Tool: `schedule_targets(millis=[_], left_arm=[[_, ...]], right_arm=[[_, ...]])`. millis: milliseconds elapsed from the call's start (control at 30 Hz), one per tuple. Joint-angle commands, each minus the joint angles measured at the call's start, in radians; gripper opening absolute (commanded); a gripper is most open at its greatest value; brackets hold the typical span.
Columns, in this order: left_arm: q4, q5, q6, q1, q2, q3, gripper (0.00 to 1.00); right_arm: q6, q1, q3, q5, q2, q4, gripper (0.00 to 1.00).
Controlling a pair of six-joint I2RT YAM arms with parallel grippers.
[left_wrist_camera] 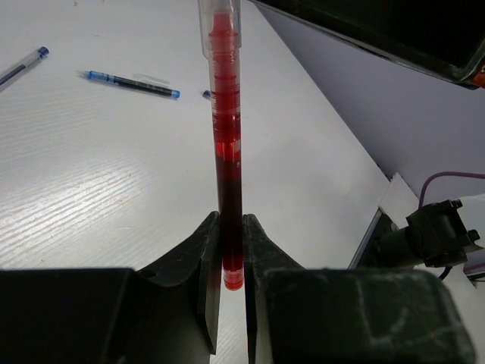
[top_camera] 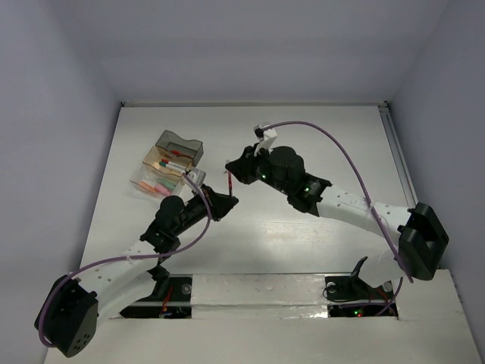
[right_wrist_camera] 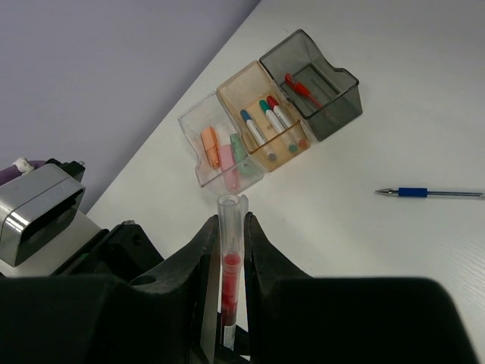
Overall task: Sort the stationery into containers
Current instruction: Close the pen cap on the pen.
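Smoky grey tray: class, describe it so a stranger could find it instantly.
On the white table, a clear tray, an amber tray and a grey tray stand side by side near its edge. The grey tray is at one end, beside the amber one. Only it is dark and smoky, holding a red pen.

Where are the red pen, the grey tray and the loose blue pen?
red pen (left_wrist_camera: 227,152): left wrist view, mid-barrel.
grey tray (right_wrist_camera: 337,120): right wrist view, front wall.
loose blue pen (right_wrist_camera: 414,192): right wrist view, blue grip.
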Motion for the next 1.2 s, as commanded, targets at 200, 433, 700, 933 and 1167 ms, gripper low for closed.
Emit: schedule_targets(millis=[200,433,700,933,1167], left_arm=[[0.102,-0.009,0.008,0.0,-0.012,0.033,0.0],[0.112,-0.008,-0.012,0.0,-0.007,0.042,0.0],[0.062,-0.037,-0.029,0.0,-0.042,0.096,0.0],[0.082,-0.034,-0.046,0.0,-0.016,0.147,0.0],[0.099,-0.023,-0.046,0.0,0.019,0.194,0.0]], right_arm=[[-0.033,0.01,-0.078,-0.061,-0.066,0.002,0.0],[-0.024,0.028,-0.132,-0.095,-0.072,0.011,0.0],[0.019,0.037,-0.227,-0.127,-0.135,0.007,0.0],[0.037,0.057,-0.281,-0.137,-0.17,-0.01,0.0],[0.059,0.068,-0.322,-0.146,-0.187,-0.015,0.0]])
